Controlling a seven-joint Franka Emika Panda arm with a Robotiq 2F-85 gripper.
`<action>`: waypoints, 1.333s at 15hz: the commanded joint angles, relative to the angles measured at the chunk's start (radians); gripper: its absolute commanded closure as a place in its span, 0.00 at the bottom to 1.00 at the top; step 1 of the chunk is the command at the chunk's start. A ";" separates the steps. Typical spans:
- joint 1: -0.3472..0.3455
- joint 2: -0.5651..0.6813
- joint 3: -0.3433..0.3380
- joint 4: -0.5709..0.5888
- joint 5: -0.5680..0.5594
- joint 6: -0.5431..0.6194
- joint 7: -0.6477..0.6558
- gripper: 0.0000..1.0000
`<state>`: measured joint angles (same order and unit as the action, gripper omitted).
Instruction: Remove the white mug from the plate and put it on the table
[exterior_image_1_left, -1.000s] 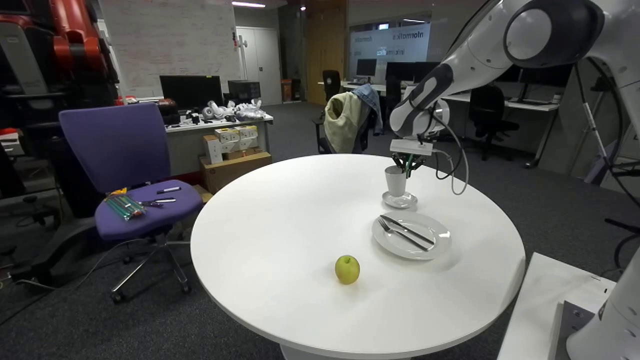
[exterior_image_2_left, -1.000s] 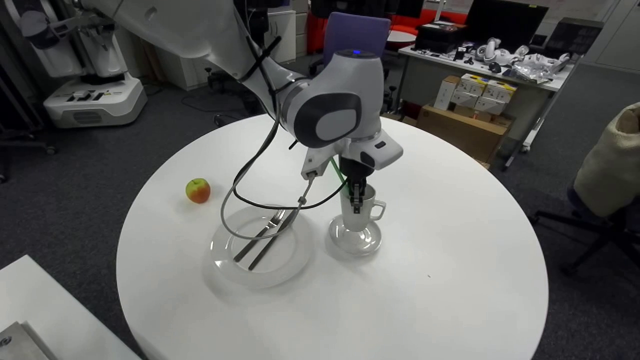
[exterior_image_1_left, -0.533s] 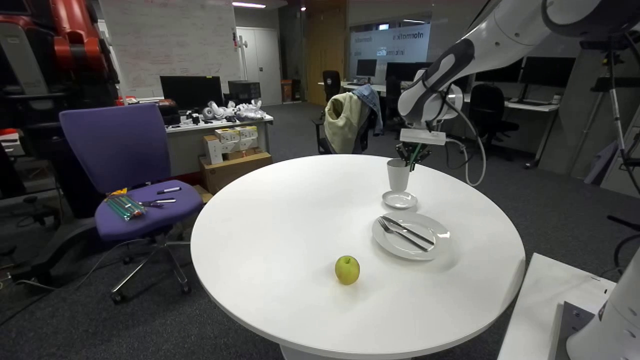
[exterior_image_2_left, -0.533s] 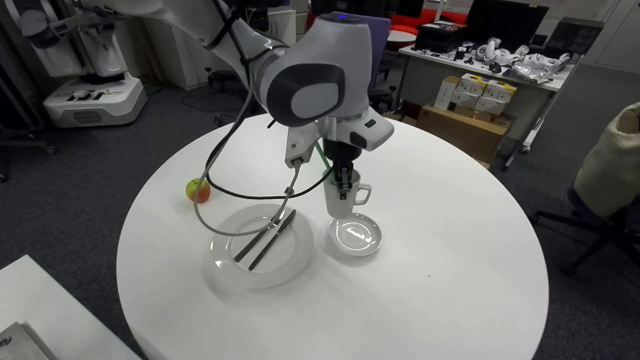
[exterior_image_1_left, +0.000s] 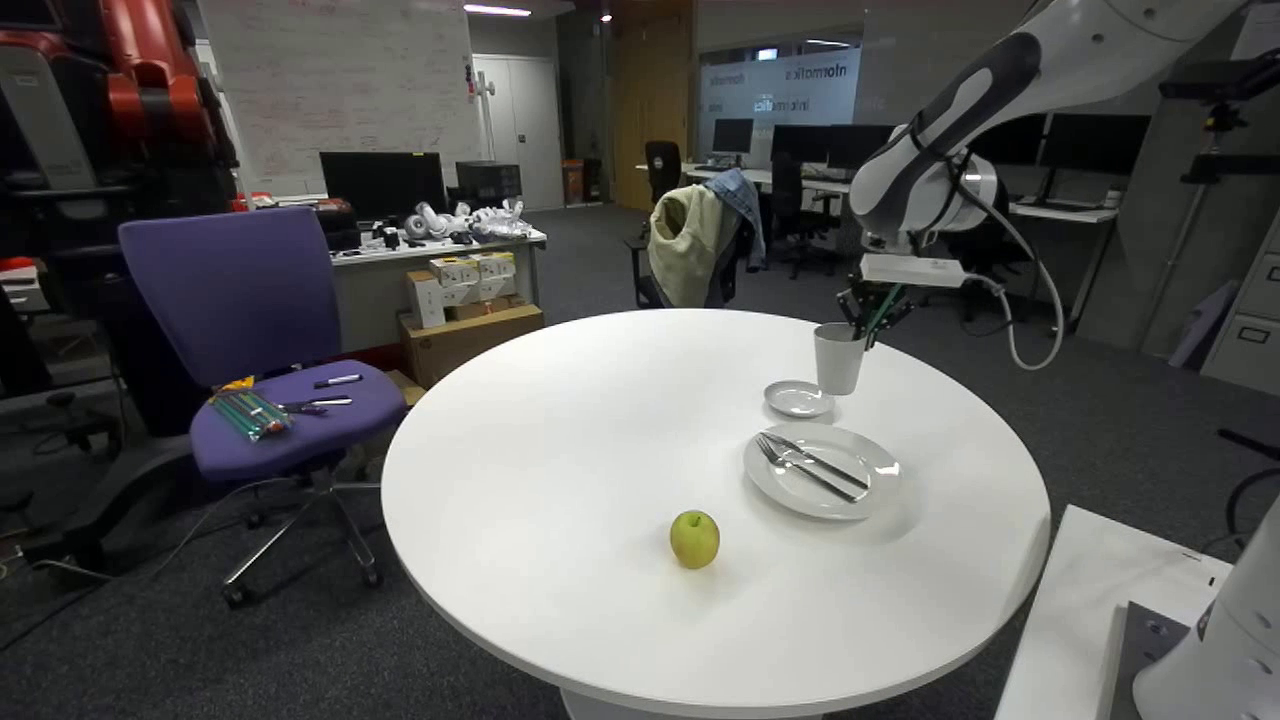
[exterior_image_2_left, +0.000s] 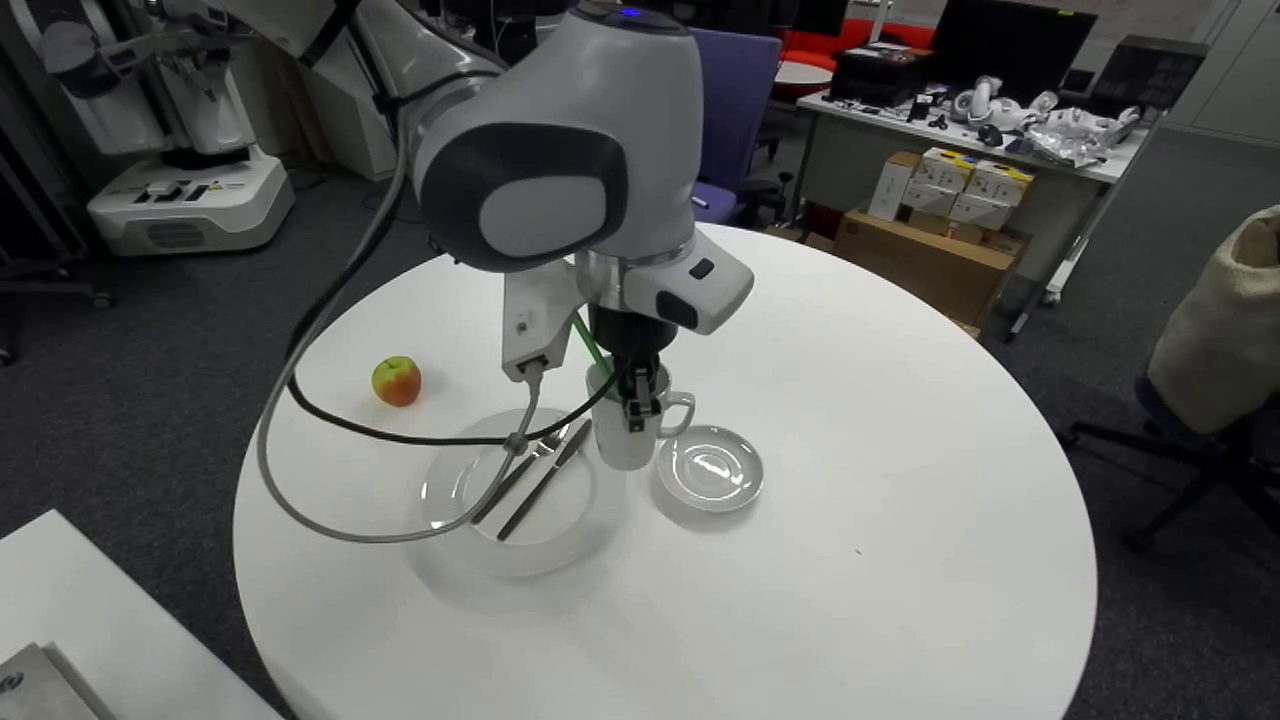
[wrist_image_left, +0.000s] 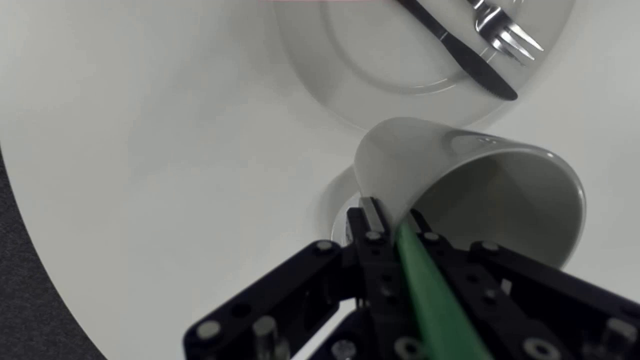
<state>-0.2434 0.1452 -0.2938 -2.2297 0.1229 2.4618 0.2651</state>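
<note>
White glossy cup-shaped mug is aloft just beside small round white saucer, wall pinched by black two-finger gripper. Likely carry step; next, lower it level onto round white table, then let go.

There's dark grey carpet underfoot. Across from me stands a purple chair with a big, faintly scribbled whiteboard behind it; near it, a cluttered desk has cardboard boxes piled at its foot. Farther off I make out white doors, a wooden door, dark monitors and lettered glass, while a strip light glows high up.
</note>
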 joint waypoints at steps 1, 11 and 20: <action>-0.035 -0.085 -0.014 -0.068 0.018 -0.014 -0.039 0.98; -0.102 0.122 -0.068 0.053 0.064 0.016 0.066 0.98; -0.116 0.255 -0.064 0.162 0.134 0.013 0.079 0.98</action>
<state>-0.3477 0.3931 -0.3621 -2.1110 0.2418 2.4815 0.3292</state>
